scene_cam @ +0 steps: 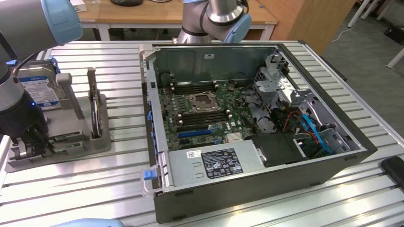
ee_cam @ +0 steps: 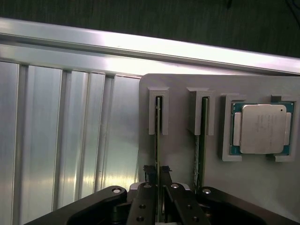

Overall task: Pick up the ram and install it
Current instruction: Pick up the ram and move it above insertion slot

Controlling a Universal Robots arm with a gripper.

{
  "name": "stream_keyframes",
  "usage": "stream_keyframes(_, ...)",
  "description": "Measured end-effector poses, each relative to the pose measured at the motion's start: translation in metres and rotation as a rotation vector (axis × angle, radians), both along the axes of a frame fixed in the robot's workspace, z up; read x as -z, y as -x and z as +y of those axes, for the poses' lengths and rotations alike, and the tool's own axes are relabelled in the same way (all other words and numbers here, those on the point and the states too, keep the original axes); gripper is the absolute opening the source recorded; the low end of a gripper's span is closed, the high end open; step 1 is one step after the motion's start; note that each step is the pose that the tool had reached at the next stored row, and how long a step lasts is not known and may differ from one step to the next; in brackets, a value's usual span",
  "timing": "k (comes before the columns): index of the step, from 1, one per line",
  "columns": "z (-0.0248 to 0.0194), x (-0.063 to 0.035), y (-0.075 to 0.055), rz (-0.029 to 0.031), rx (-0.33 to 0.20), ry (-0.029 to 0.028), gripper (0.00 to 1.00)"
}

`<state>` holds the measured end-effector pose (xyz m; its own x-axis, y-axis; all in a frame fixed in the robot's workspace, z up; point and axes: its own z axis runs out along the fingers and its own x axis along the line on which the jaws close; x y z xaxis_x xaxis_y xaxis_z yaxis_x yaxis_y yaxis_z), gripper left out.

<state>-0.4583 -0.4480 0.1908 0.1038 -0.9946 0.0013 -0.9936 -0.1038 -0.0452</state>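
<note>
The ram [ee_cam: 159, 140] is a thin green stick standing on edge in a slot of the grey holder [ee_cam: 180, 154]. My gripper [ee_cam: 160, 206] sits over its near end, with a black finger pressed to each side of the board, shut on it. The stick still rests in its slot. A second stick of the same kind [ee_cam: 198, 150] stands in the neighbouring slot, free. In the exterior view my gripper [scene_cam: 28, 144] is low over the grey holder [scene_cam: 63, 151] at the exterior view's left, well away from the open computer case [scene_cam: 252, 118].
A silver processor [ee_cam: 259, 129] lies in a pocket of the holder beside the sticks. On the holder also stand a blue-labelled hard drive [scene_cam: 39, 87] and a dark card [scene_cam: 94, 106]. The motherboard's memory slots [scene_cam: 189, 87] lie inside the case. Ribbed aluminium table [scene_cam: 120, 179] surrounds everything.
</note>
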Motion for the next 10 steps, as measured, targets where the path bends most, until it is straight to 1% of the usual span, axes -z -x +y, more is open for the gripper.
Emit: stream_keyframes(10,-0.0001,-0.0030,0.0000,0.0000,0.000,-0.0004,0.14)
